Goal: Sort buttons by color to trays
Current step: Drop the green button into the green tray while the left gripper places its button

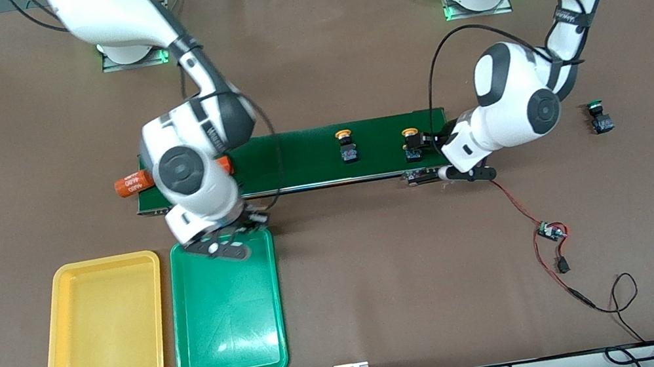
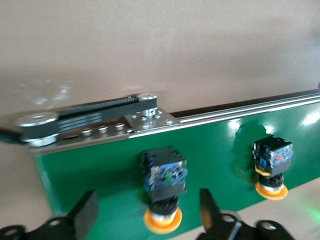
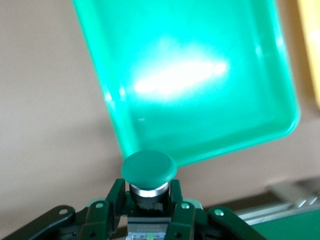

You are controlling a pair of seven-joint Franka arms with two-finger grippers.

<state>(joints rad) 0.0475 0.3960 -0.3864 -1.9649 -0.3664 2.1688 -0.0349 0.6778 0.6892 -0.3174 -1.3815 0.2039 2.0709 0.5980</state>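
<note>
We count two yellow-capped buttons (image 1: 346, 146) (image 1: 411, 144) on the conveyor belt (image 1: 309, 156). Left gripper (image 2: 150, 212) straddles one, jaws wide, gripping nothing. Right gripper (image 3: 148, 200) clamps one green-capped button (image 3: 149, 172) over the green tray (image 1: 227, 320); another green button (image 1: 600, 118) sits off the belt's left-arm end.

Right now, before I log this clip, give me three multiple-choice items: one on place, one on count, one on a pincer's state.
1. Where is the loose green-capped button?
A. on the bare table toward the left arm's end
B. in the yellow tray
C. on the conveyor belt

2. How many yellow-capped buttons stand on the conveyor belt?
A. none
B. two
C. four

3. The right pincer is:
A. open over the yellow tray
B. shut on a green-capped button
C. out of view

Key: 1 A, it sits off the belt; 2 B, both caps show; 3 B, fingers clamp its body near the green tray.
</note>
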